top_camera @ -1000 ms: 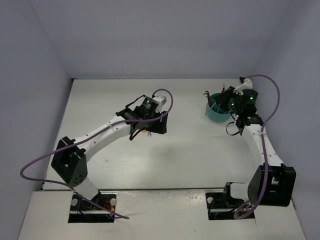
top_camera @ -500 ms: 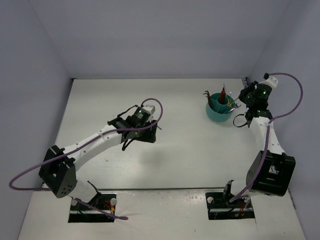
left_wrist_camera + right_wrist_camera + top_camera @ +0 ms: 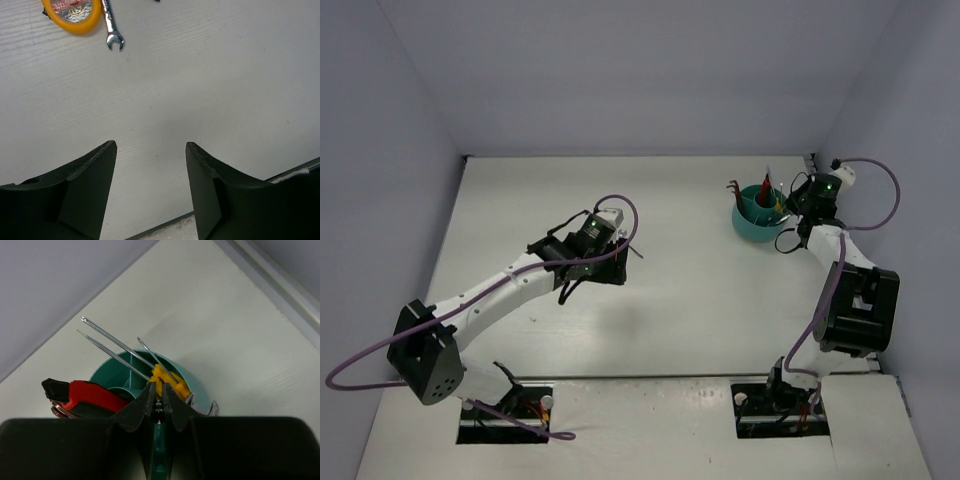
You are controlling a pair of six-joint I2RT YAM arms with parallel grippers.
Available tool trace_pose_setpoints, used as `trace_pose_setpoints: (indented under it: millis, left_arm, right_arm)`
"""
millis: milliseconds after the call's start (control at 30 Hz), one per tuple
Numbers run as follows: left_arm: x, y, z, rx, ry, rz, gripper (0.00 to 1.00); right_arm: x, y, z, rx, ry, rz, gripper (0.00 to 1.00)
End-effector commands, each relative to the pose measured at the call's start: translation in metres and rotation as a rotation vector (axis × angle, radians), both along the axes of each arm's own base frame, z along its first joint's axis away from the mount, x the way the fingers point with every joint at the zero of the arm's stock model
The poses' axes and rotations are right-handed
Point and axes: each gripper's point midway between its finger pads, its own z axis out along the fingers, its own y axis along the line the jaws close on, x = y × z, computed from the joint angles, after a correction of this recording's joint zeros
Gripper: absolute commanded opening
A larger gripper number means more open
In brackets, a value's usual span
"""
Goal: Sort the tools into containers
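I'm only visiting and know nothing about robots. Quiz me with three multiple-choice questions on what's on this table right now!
1. The cup is:
A. red
B. teal
C. white

2. The tape measure lies:
A. inside the cup
B. on the table beside a silver wrench
C. in a gripper

3. The left gripper is:
A. open and empty
B. shut on the wrench
C. shut on the tape measure

Answers:
1. B, its wall is plainly teal.
2. B, the left wrist view shows it flat on the white surface next to the wrench.
3. A, its jaws stand apart with only bare table between.
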Motion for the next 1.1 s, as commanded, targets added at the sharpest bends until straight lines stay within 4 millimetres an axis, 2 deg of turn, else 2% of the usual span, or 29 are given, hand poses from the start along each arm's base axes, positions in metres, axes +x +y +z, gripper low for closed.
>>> trace_pose_setpoints:
  millis: [0,67,100,167,233,433,500,567,633,733,867,1067]
  left_arm:
    - [0.005,0.003,0.010,-0.019,-0.025,0.034,0.54]
    - [0.006,0.002,0.010,-0.019,-0.021,0.036,0.54]
    - [0.006,0.001,0.010,-0.019,-0.017,0.041,0.54]
    - [0.010,0.001,0.010,-0.015,-0.019,0.054,0.54]
    - [0.014,0.002,0.009,0.001,-0.016,0.077,0.54]
    - [0.036,-0.003,0.000,0.060,0.015,0.133,0.53]
    - [0.044,-0.006,-0.006,0.065,0.035,0.151,0.53]
    - [0.058,-0.012,-0.013,0.075,0.050,0.169,0.48]
    - [0.068,-0.017,-0.022,0.093,0.066,0.173,0.45]
    - [0.080,-0.022,-0.047,0.127,0.131,0.180,0.41]
    - [0.093,-0.019,-0.069,0.152,0.184,0.206,0.40]
    - [0.114,-0.008,-0.079,0.164,0.196,0.237,0.40]
  right_arm:
    - [0.014,0.005,0.015,0.010,-0.101,-0.017,0.12]
    - [0.014,0.007,0.014,0.004,-0.097,-0.010,0.17]
    - [0.014,0.009,0.017,-0.001,-0.101,-0.003,0.25]
    - [0.012,0.011,0.027,-0.015,-0.118,0.005,0.36]
    - [0.008,0.006,0.039,-0.046,-0.122,-0.013,0.43]
    - [-0.013,0.007,0.084,-0.133,-0.108,0.029,0.49]
    - [-0.021,0.009,0.092,-0.148,-0.099,0.040,0.50]
    - [-0.035,0.017,0.099,-0.134,-0.103,0.067,0.51]
    - [-0.046,0.029,0.100,-0.099,-0.116,0.100,0.52]
    - [-0.064,0.052,0.095,-0.047,-0.121,0.165,0.53]
    - [-0.083,0.086,0.089,-0.023,-0.103,0.260,0.54]
    - [-0.110,0.100,0.077,-0.003,-0.077,0.306,0.55]
